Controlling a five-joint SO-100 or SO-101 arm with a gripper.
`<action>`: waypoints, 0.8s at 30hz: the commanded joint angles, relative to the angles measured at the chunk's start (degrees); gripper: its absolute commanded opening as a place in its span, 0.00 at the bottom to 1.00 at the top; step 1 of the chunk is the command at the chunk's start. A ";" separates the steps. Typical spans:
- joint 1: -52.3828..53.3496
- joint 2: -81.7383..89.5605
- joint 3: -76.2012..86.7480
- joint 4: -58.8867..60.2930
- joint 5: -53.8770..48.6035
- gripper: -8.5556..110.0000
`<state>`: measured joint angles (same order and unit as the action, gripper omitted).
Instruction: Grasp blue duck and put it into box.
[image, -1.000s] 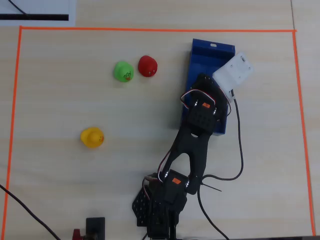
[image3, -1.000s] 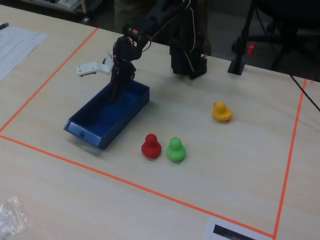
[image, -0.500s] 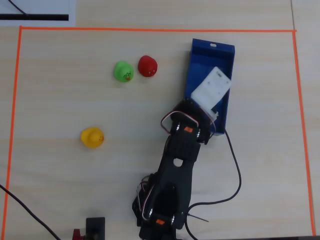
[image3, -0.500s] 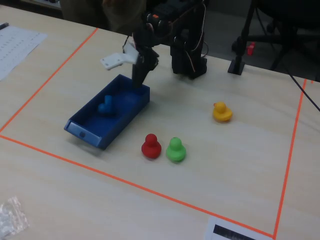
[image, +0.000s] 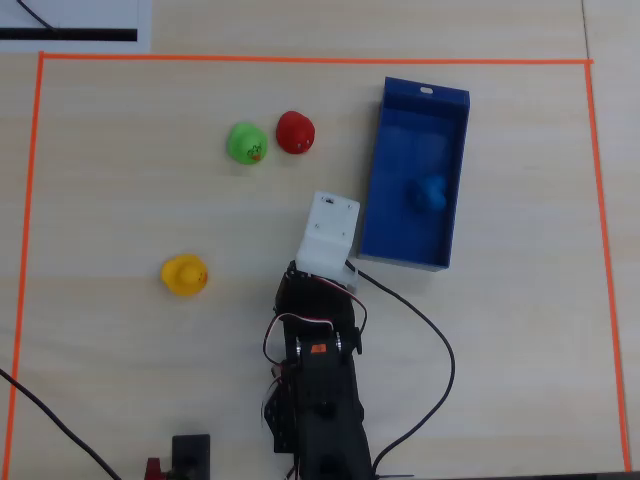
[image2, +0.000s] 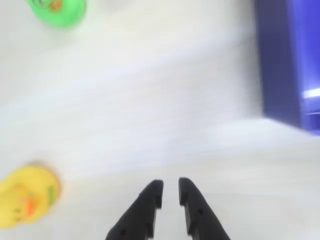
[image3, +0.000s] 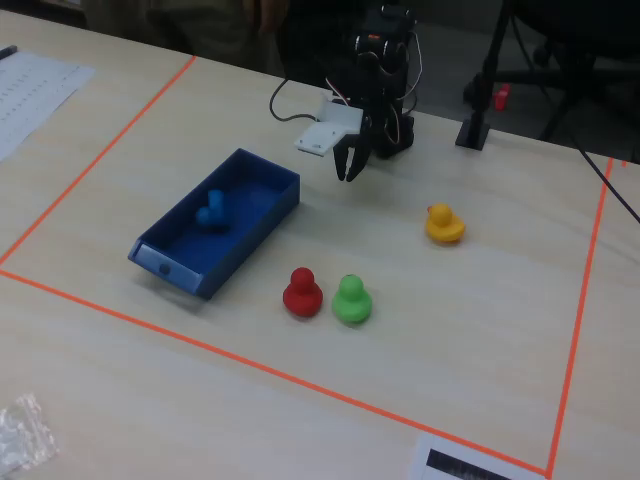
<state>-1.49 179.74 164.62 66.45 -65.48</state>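
**Blue duck in box, tool empty**

Tool (image2: 170, 192) hangs over bare tabletop (image2: 150, 115), tips nearly pressed together, pinching nothing. Yellow duck (image: 184, 274) sits beside it, green duck (image: 246, 142) and red duck (image: 295, 131) further out, none touched. Blue duck (image: 427, 193) lies inside the box (image: 375, 170). Placement looks done, judging by the empty tool clear of the box.

Count's easy here: four ducks total, one each of blue (image: 430, 192), red (image: 295, 131), green (image: 246, 142) and yellow (image: 184, 275). One box (image: 386, 170), one arm with a single gripper (image3: 349, 169). One clear bag (image3: 22, 432) at the near left corner in the fixed view.
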 joint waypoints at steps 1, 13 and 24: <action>-1.32 4.92 5.45 1.85 -2.72 0.07; -0.79 10.02 13.54 8.35 -6.77 0.09; -1.23 10.02 13.62 8.61 -6.68 0.11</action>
<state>-2.90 190.02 178.33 73.83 -72.60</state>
